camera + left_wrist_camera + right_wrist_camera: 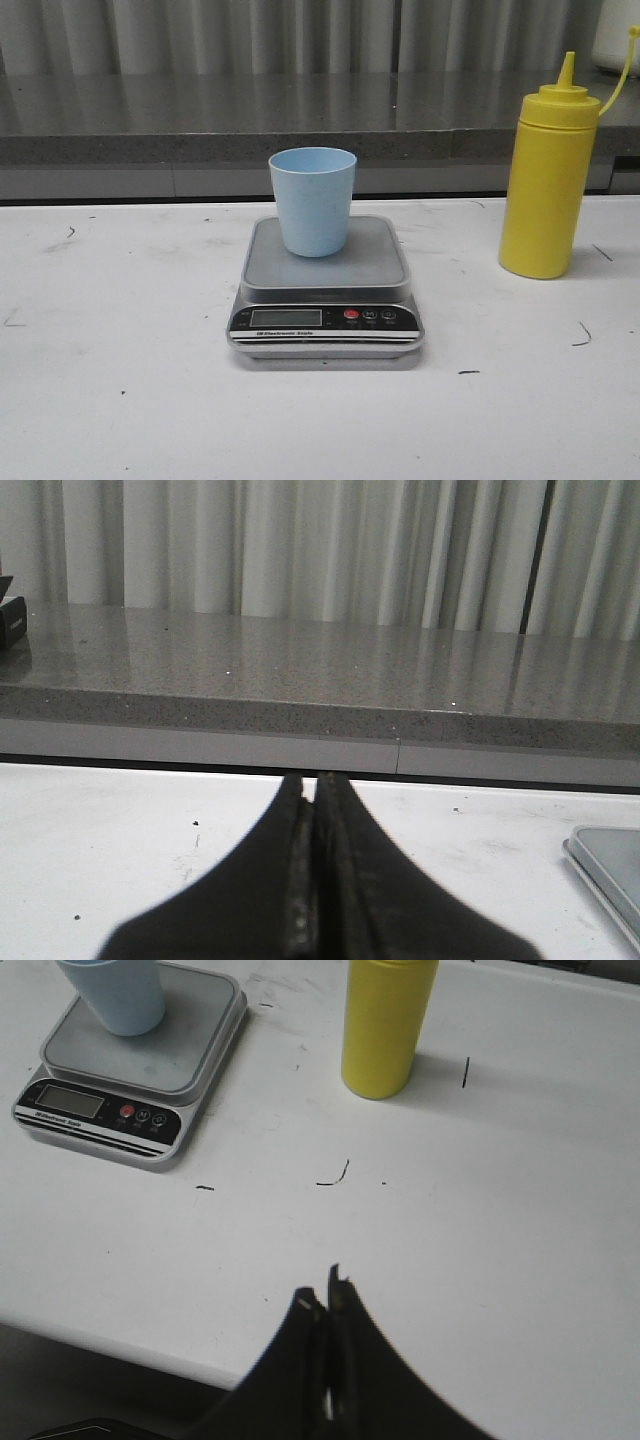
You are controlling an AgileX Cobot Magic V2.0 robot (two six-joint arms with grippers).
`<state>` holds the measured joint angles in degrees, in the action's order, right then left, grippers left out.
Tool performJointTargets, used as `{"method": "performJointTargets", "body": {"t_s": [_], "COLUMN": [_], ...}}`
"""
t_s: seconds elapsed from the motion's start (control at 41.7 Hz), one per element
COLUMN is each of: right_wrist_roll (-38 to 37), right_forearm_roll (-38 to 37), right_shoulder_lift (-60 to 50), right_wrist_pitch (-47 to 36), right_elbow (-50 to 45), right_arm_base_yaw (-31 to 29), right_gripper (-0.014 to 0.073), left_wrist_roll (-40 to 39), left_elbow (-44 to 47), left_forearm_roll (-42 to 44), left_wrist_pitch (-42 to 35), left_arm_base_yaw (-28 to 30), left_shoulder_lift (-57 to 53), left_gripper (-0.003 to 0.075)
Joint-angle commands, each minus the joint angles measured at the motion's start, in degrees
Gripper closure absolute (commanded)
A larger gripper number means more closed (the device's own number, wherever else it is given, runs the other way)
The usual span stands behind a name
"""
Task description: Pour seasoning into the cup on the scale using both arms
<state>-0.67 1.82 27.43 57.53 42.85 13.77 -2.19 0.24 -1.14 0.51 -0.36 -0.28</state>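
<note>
Resting well above the table (120, 400), left hand (314, 790) pressed closed, empty; right hand (328, 1290) likewise closed, empty

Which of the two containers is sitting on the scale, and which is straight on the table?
The light blue cup stands on the scale platform. The taller yellow seasoning bottle stands on the white table, to the scale's right.

White surface (120, 400), scuffed, few dark marks. Scale (326, 300) sits flat at centre. Yellow seasoning bottle (548, 180) stands upright on surface, to right of scale, apart from it.
</note>
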Motion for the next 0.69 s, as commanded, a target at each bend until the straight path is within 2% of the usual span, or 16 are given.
{"method": "performJointTargets", "body": {"t_s": [0.0, 0.264, 0.671], "right_wrist_roll": [0.7, 0.7, 0.7], "right_forearm_roll": [-0.3, -0.3, -0.3], "right_shoulder_lift": [0.5, 0.5, 0.5], "right_wrist_pitch": [-3.3, -3.3, -3.3], "right_elbow": [1.3, 1.3, 1.3], "right_arm_base_yaw": [-0.1, -0.1, -0.1], "right_gripper": [0.0662, 0.0662, 0.0662], "left_wrist_roll": [0.1, 0.1, 0.1], "left_elbow": [1.4, 1.4, 1.4], "left_forearm_roll": [-0.9, -1.1, -1.1], "left_wrist_pitch": [-5.0, -5.0, -5.0], "left_arm_base_yaw": [-0.1, -2.3, -2.3], "left_shoulder_lift": [-1.0, -1.0, -1.0], "left_gripper": [0.0740, 0.0740, 0.0740]}}
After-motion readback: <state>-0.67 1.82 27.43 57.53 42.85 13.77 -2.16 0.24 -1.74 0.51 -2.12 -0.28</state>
